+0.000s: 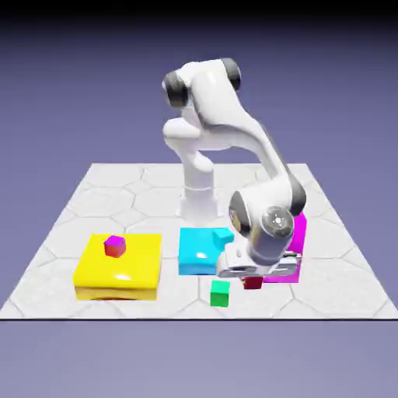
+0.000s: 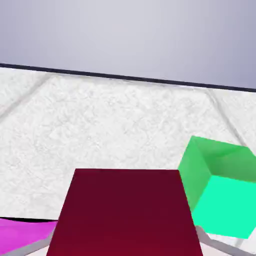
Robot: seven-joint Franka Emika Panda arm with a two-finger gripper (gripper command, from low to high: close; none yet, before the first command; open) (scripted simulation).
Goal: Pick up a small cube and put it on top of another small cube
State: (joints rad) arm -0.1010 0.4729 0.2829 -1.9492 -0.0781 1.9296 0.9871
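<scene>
The small crimson cube [image 1: 252, 283] is held above the table under my hand, beside the magenta block. In the hand view the crimson cube [image 2: 125, 212] fills the bottom middle, large, and covers most of my fingertips. My gripper [image 1: 250, 278] is raised above the table and shut on it. The small green cube [image 1: 221, 293] sits just to the exterior view's left of the crimson one, slightly nearer the table's front edge. In the hand view the green cube [image 2: 220, 192] stands at the right, close beside the crimson cube.
A big magenta block [image 1: 294, 249] stands right behind my hand, and a big cyan block [image 1: 198, 250] with a tiny teal cube [image 1: 223, 232] on it is beside it. A big yellow block [image 1: 118, 267] carries a tiny purple-topped cube [image 1: 114, 246]. The table's front edge [image 2: 125, 77] is near.
</scene>
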